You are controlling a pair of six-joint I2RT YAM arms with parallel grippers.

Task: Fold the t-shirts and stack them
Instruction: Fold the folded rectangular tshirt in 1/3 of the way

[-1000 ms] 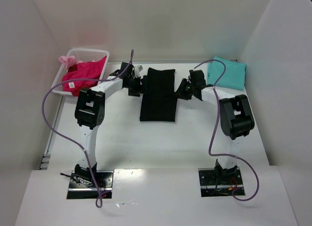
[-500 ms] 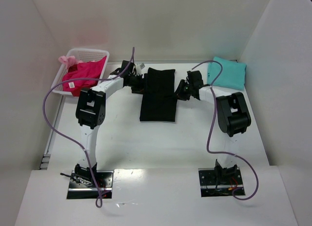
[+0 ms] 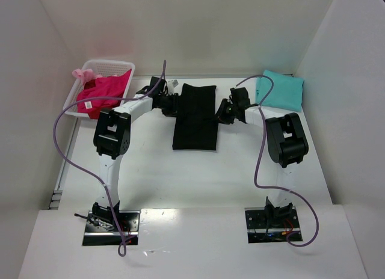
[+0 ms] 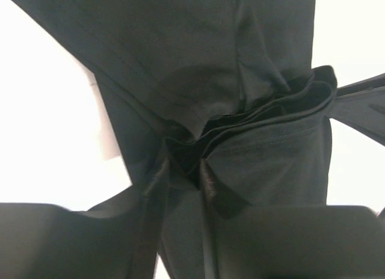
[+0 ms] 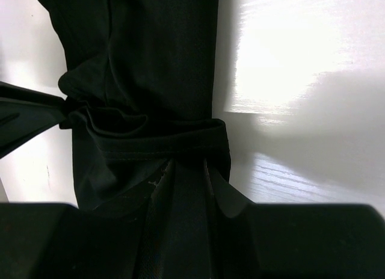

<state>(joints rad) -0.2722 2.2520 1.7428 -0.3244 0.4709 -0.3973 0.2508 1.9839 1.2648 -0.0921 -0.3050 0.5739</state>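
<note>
white flat table (image 3: 198,177): carries all the cloth; both arm bases are bolted at its near edge.
long black cloth t-shirt (image 3: 195,119): folded into a narrow upright rectangle, lying flat at the middle of the table's far half, between the two grippers, well apart from the other shirts.
white lattice plastic basket (image 3: 108,64): at the far left corner of the table, tilted a little.
magenta-pink cloth t-shirt (image 3: 103,91): crumpled in the basket, spilling over its near rim; a small white tag (image 3: 88,103) shows on its near edge.
teal cloth t-shirt (image 3: 281,91): folded to a neat square, flat at the far right corner.
left gripper (image 3: 174,103): at the left edge of the black shirt's far half. in the left wrist view its fingers (image 4: 155,186) stand close together, pinched on the stacked folds of black cloth (image 4: 198,62).
right gripper (image 3: 220,115): at the right edge of the black shirt, across from the left one. in the right wrist view its fingers (image 5: 157,183) are closed on the bunched edge of the black cloth (image 5: 156,50), with bare table beside it.
</note>
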